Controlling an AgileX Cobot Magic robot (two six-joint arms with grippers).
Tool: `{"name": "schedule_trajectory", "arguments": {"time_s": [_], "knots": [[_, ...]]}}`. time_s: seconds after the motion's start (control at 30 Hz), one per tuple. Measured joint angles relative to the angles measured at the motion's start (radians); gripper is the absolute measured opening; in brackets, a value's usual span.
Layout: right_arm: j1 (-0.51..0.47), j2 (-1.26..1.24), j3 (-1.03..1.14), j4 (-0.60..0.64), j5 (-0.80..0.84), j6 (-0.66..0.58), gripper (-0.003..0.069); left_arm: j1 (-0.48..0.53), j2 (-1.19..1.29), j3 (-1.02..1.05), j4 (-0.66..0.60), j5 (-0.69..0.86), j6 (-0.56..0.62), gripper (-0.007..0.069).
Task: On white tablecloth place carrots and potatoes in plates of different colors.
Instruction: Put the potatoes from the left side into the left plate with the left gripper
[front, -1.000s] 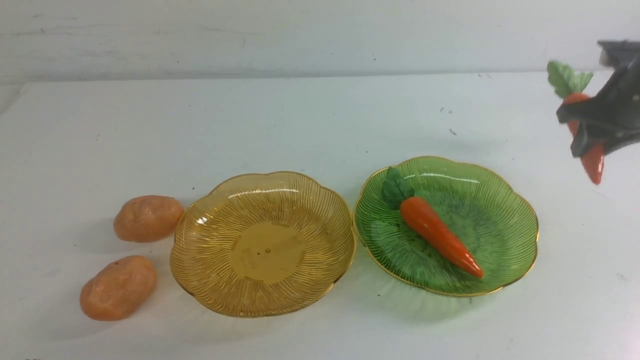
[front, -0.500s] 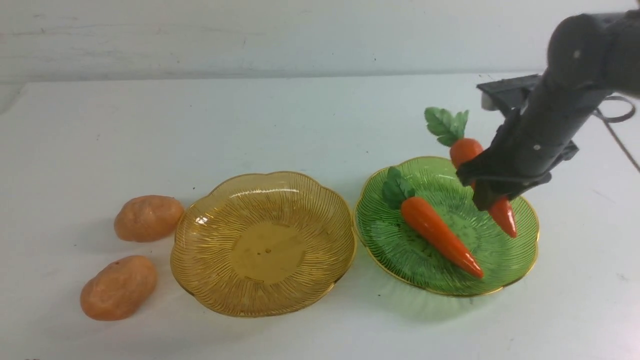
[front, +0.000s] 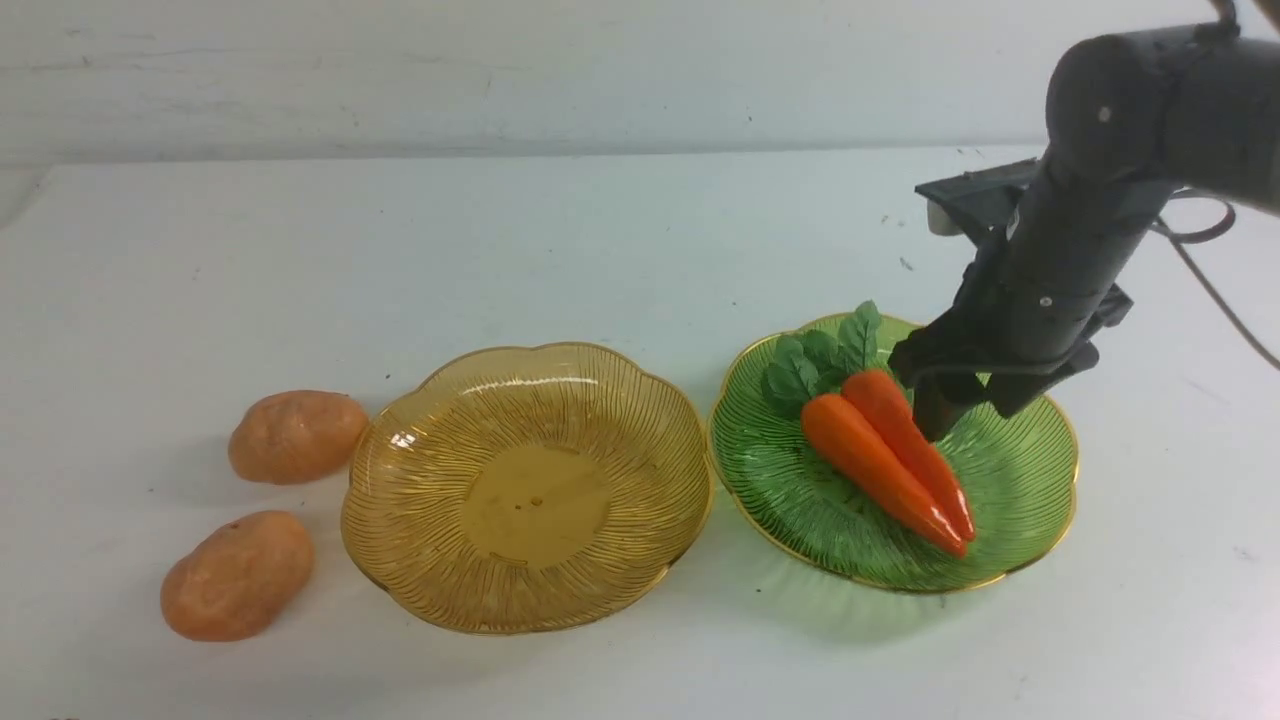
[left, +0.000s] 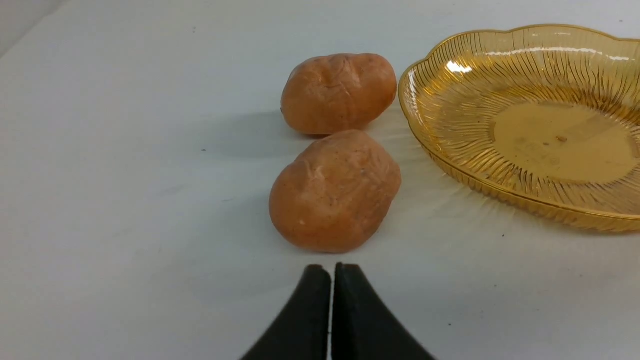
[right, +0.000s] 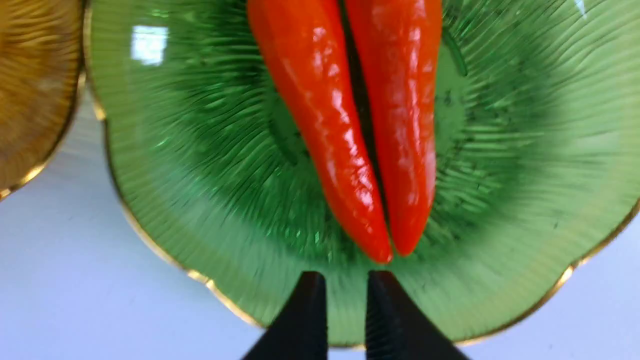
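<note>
You are working on a plain white tablecloth (front: 600, 250) with a few dark specks, and it fills nearly the whole scene. Your black right arm (front: 1090, 200) reaches down over the right side.

Two translucent, ribbed, flower-shaped plates with gold rims sit side by side, rims almost touching: the amber-yellow plate (front: 400, 470) on the left holds nothing, and the green plate (front: 1020, 480) is on the right.

Two lumpy tan-orange potatoes lie on the cloth left of the amber plate. The far potato (front: 297, 437) is just beside its rim and the near potato (front: 237, 575) lies a little apart.

Both glossy orange carrots lie in the green plate, pressed together lengthwise: the left carrot (front: 870, 470) and the right carrot (front: 915, 450). Their crinkled leaf tops (front: 825, 360) are at the far rim.

Your right gripper (front: 965, 415) hangs over the green plate just beside the carrots, its jaws slightly apart and holding nothing. Your left gripper (left: 332, 270) is raised near the near potato, with its jaws pressed together and empty.
</note>
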Motion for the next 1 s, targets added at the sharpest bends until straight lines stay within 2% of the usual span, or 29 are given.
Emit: {"name": "schedule_trajectory", "arguments": {"time_s": [0.07, 0.17, 0.23, 0.3, 0.4, 0.5, 0.63, 0.8, 1.0], "knots": [[0.001, -0.148, 0.108, 0.009, 0.002, -0.001, 0.0008, 0.000, 0.000, 0.000, 0.000, 0.000, 0.000, -0.0003], [0.001, -0.398, 0.289, 0.009, -0.005, -0.019, -0.0013, 0.000, 0.000, 0.000, -0.006, 0.000, -0.007, -0.0003], [0.001, -0.524, 0.394, 0.009, -0.085, -0.038, -0.0015, 0.000, 0.000, 0.000, -0.046, -0.001, -0.037, -0.0003], [0.001, -0.673, 0.535, 0.031, -0.281, -0.050, -0.0014, 0.000, 0.000, 0.000, -0.157, -0.013, -0.105, -0.0003], [0.001, -0.838, 0.732, 0.136, -0.575, -0.079, -0.0015, 0.000, 0.000, 0.000, -0.353, -0.074, -0.202, -0.0003], [0.001, -0.939, 0.867, 0.202, -0.735, -0.131, -0.0015, 0.000, 0.000, 0.000, -0.529, -0.136, -0.257, -0.0003], [0.001, -1.027, 0.978, 0.231, -0.846, -0.193, -0.0015, 0.000, 0.000, 0.000, -0.628, -0.206, -0.262, -0.0003], [0.001, -1.091, 1.022, 0.235, -0.902, -0.235, -0.0015, 0.000, 0.000, -0.053, -0.663, -0.192, -0.237, -0.0003], [0.001, -1.092, 1.028, 0.236, -0.921, -0.242, -0.0015, 0.000, 0.135, -0.291, -0.574, -0.027, -0.152, -0.0003]]}}
